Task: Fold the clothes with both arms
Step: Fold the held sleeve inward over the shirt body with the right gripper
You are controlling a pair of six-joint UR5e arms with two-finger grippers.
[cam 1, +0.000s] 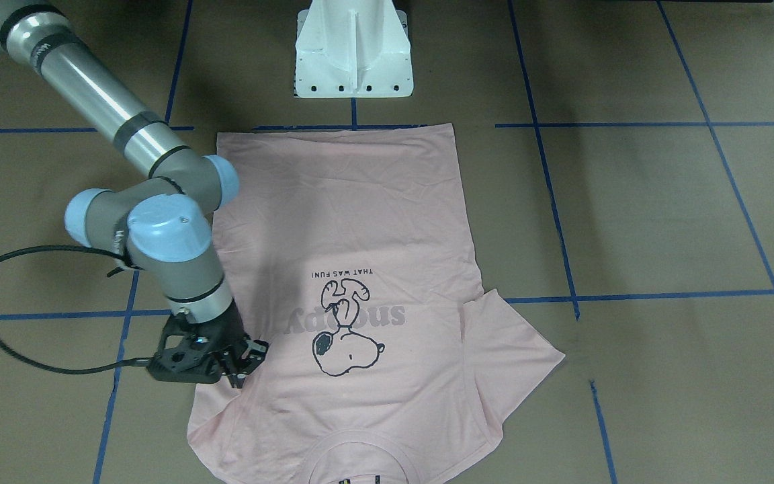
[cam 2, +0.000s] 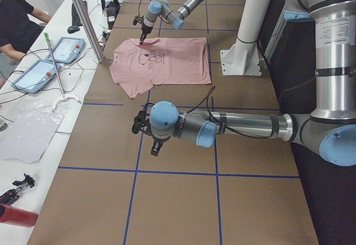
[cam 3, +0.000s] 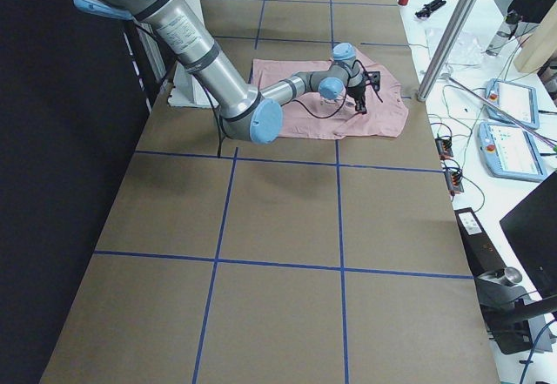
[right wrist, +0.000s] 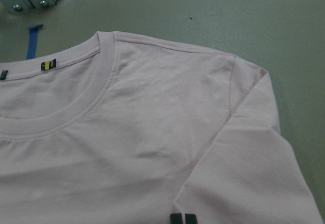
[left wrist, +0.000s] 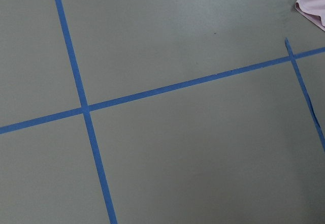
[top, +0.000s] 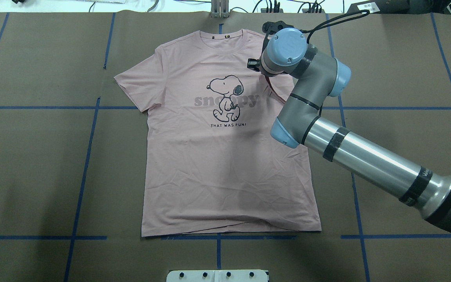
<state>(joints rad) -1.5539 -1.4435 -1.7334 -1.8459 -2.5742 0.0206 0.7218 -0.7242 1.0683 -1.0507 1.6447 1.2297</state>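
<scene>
So the pink T-shirt (top: 225, 164) is laid out flat on the brown bench (top: 33, 176), print side up. The collar is at the far edge from the robot and the hem is toward its white pedestal (cam 1: 353, 54). The Snoopy print (top: 226, 98) sits mid-chest with "THAT WAS FUN!" under it, and the sleeve on the robot's left is spread out to the side, while the right one is being folded in.

The right arm (top: 366, 156) comes in over the shirt's right edge. The right gripper (cam 1: 239, 368) is down at the open end of the folded-in sleeve on the robot's right side, just below the shoulder. In the right wrist view the 2 black fingertips (right wrist: 176, 218) sit side by side with only a sliver of gap, right at that sleeve end. A bit of cloth is pinched between them.

The left arm (cam 2: 245, 125) is stretched out low over bare bench on the robot's left, well apart from the shirt. The left gripper (cam 2: 156, 149) points down, but it only shows from the side camera, so I can't tell if it's open or closed. Its wrist camera sees 2 blue tape lines (left wrist: 86, 107) crossing, plus a tip of pink sleeve in the top right corner.

A person (cam 2: 14, 17) is at the white side table, near 2 control tablets (cam 2: 67, 48).
</scene>
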